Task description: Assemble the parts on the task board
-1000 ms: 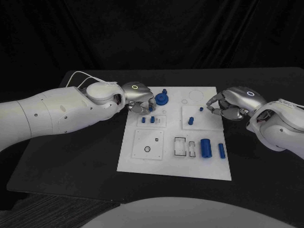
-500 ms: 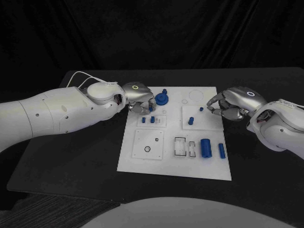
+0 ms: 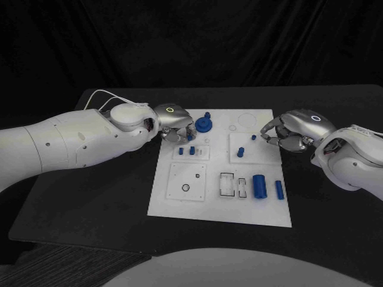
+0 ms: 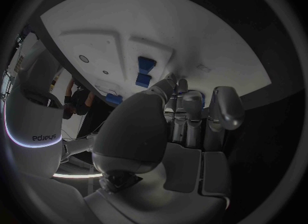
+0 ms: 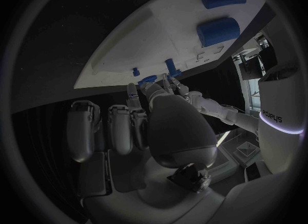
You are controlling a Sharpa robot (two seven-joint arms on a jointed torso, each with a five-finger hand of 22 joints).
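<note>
My left hand point(image 3: 174, 124) has its fingers curled down at the task board point(image 3: 222, 209)'s far left edge, just beside the round blue part point(image 3: 204, 124); whether they grip anything I cannot tell. My right hand point(image 3: 293, 133) curls at the board's right edge, seemingly empty. Blue cylinders point(image 3: 260, 186) lie nearer me.

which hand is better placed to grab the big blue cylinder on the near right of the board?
Probably right. The right hand hangs at the board's right edge, on the big blue cylinder's side. The left hand sits over the far left corner by the blue gear.
</note>
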